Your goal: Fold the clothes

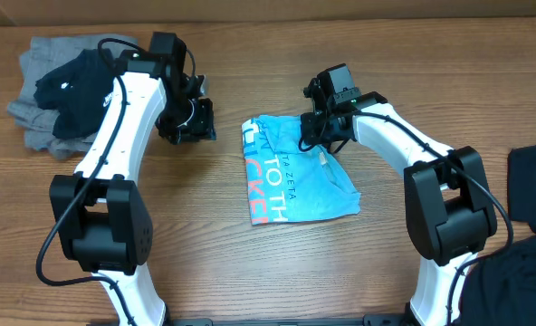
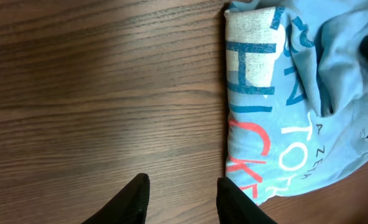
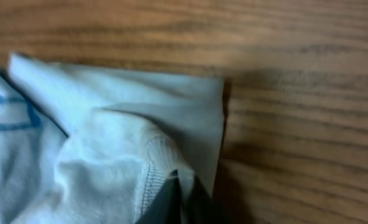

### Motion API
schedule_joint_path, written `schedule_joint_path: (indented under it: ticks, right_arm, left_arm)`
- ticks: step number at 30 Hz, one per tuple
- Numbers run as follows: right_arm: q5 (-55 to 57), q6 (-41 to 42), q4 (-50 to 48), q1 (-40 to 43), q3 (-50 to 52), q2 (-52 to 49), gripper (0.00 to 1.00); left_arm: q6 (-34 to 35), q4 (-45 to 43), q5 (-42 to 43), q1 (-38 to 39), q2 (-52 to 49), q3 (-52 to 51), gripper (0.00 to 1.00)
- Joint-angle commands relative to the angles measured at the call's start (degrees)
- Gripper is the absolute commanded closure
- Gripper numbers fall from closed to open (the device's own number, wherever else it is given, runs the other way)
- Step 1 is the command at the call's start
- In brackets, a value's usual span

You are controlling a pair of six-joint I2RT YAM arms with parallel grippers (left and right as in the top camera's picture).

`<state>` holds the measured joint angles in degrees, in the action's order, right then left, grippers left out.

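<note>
The light blue T-shirt [image 1: 300, 177] is lying in the middle of the desk [image 1: 250, 272], already doubled into a rough rectangle with its lettering facing up, so I'd say a late fold is under way. The right tool [image 1: 320, 134] is sitting over the shirt's far right corner, pressed together and apparently pinching a bunched, stitched edge of the cloth. The left tool [image 1: 188, 122] is hovering just off the shirt's left edge, its fingers spread with only bare wood between them. To my eye the next move is calling for the right arm to carry that pinched corner across the shirt and lay it flat, perhaps with the left steadying the near edge. The overhead is showing what the wrists are not: a grey and black clothes pile [image 1: 46, 100] well to the shirt's left and a black garment [image 1: 532, 186] well to its right, both waiting. Only the right wrist camera is showing the pinch itself.
</note>
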<state>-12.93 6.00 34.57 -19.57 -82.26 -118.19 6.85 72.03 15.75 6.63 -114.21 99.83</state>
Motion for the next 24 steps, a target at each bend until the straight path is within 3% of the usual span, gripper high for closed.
schedule_joint_path:
  ticks: [1,5,6,7,8,13,16,19,22,23,24]
  right_arm:
    - [0.9,0.0,-0.7,1.8,-3.2,1.5,0.96]
    - [0.8,0.0,-0.6,4.9,-4.8,3.2,0.94]
    - [0.8,0.0,-0.4,5.6,-5.0,3.5,0.82]
    - [0.7,0.2,-0.2,6.1,-5.0,3.8,0.55]
    - [0.6,0.2,0.4,6.8,-5.0,4.0,0.46]
    - [-1.7,0.2,5.7,8.9,-5.0,4.4,0.41]
    - [-9.3,0.1,9.9,9.2,-5.0,5.0,0.44]
    - [-18.9,-0.6,13.7,8.5,-5.0,5.7,0.55]
    - [-20.4,-1.2,16.6,6.5,-5.0,5.7,0.66]
    - [-19.9,-2.3,17.2,5.5,-4.8,5.7,0.66]
    - [-18.6,-3.5,17.4,4.4,-4.4,5.7,0.58]
  left_arm:
    - [-1.2,0.0,-0.3,0.8,1.1,0.7,0.6]
    - [-1.8,-0.1,-0.3,1.1,1.1,0.5,0.6]
    - [-1.8,-0.1,-0.3,1.2,1.1,0.4,0.59]
    - [-1.8,-0.2,-0.3,1.4,1.1,0.3,0.57]
    - [-2.1,-0.3,-0.2,1.5,1.1,0.1,0.54]
    - [-2.2,-0.6,0.6,2.3,1.1,-1.4,0.41]
    - [-2.1,-1.7,0.8,3.1,1.1,-3.4,0.36]
    - [-1.1,-3.9,0.8,3.7,1.1,-6.6,0.34]
    - [0.5,-6.6,2.0,3.8,1.1,-10.4,0.35]
    - [0.5,-7.8,3.1,3.8,1.1,-11.8,0.36]
    - [0.5,-9.3,4.8,3.8,1.1,-13.4,0.37]
